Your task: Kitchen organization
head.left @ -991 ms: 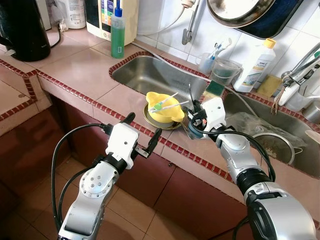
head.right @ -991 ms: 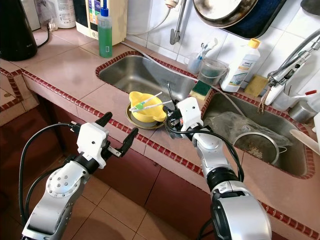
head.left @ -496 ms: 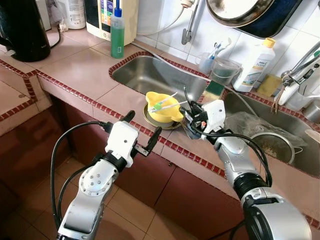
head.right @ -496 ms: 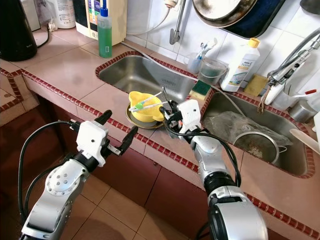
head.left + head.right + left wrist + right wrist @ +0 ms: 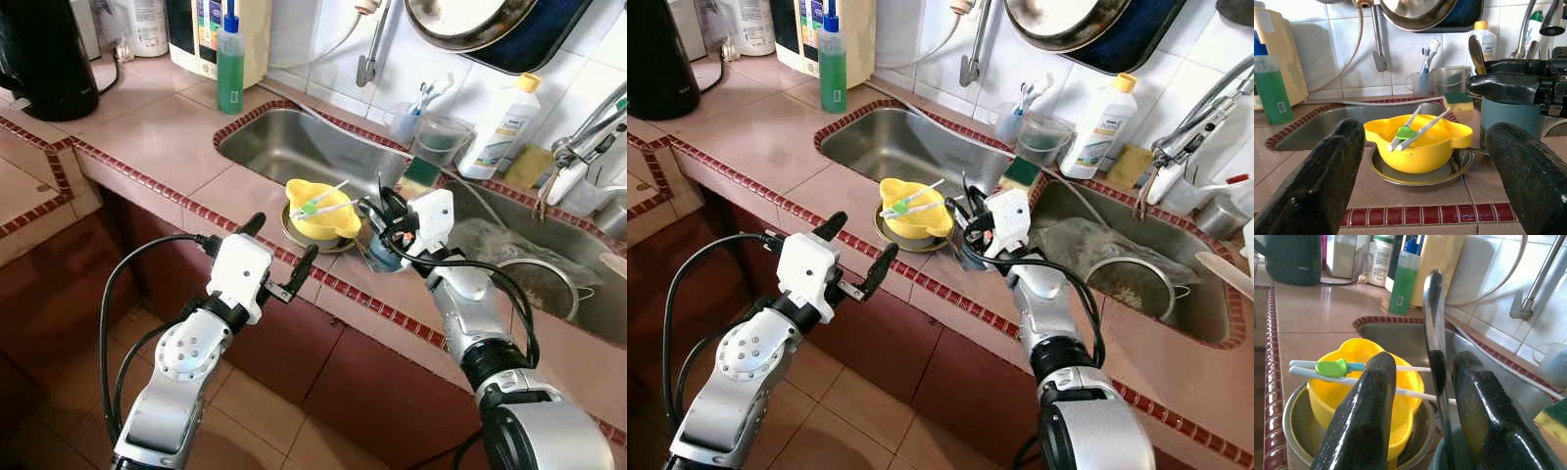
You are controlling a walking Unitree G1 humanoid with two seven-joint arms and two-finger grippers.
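We see a yellow bowl sitting in a shallow steel dish on the tiled counter, beside the sink; a pair of white training chopsticks with a green clip lies across its rim. Just beside it stands a grey-blue cup with a metal spoon upright in it. Our right gripper has its fingers just above that cup (the spoon between them). Our left gripper hovers before the counter edge, fingers wide apart and holding nothing. The dark kettle reads "Tefal".
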